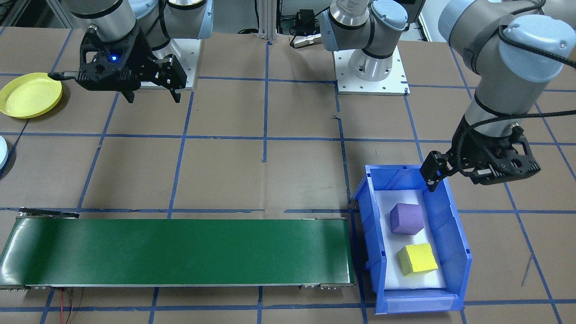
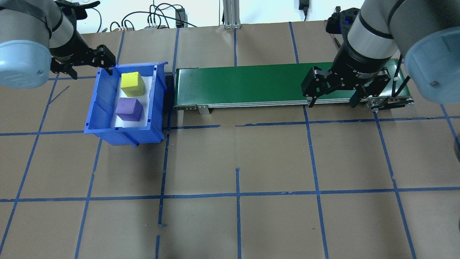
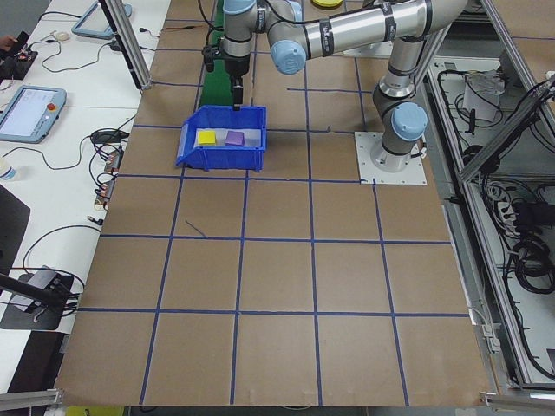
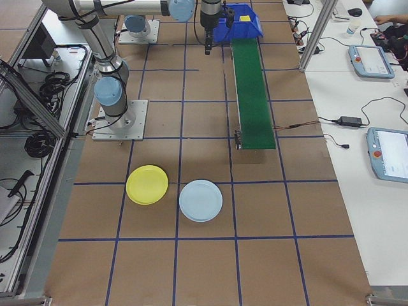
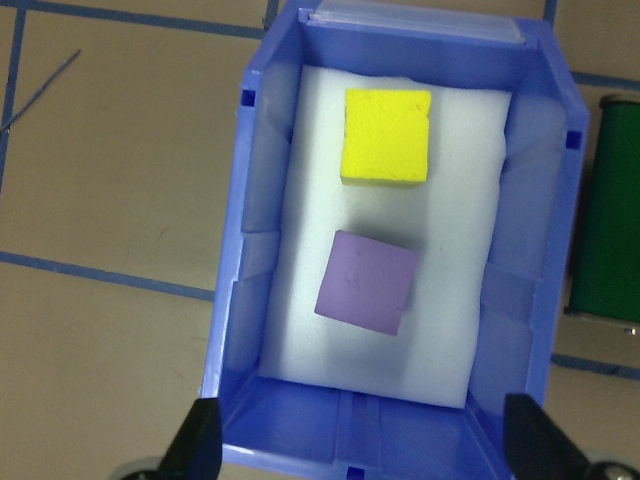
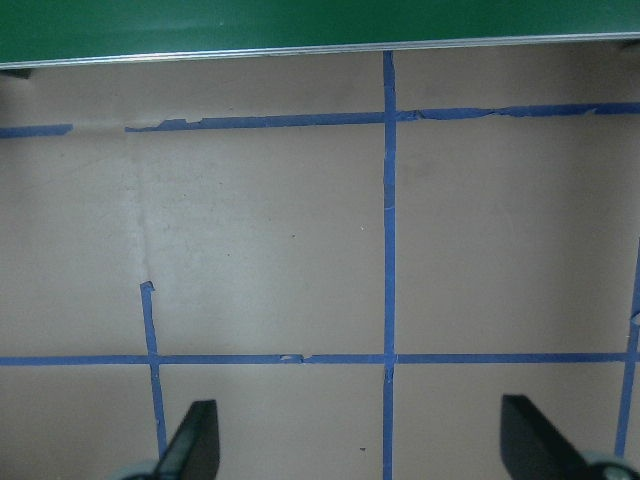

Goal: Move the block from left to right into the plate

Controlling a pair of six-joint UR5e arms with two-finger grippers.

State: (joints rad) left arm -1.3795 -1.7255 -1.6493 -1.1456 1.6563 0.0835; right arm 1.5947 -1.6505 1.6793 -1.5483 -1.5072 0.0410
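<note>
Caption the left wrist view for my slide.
Open left gripper above a blue bin holding yellow block and purple block.

pale blue plate (image 1: pixel 2 155) cut by edge

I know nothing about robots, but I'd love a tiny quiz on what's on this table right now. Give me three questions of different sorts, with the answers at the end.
1. True or false: the yellow block and the purple block both lie inside the blue bin.
2. Which is bare? A) the green conveyor belt B) the blue bin
3. Fill in: the left gripper hovers over the bin's rim, open and holding ____.

Key: 1 true. 2 A. 3 nothing. The right gripper is open too, and the yellow plate holds no block.
</note>
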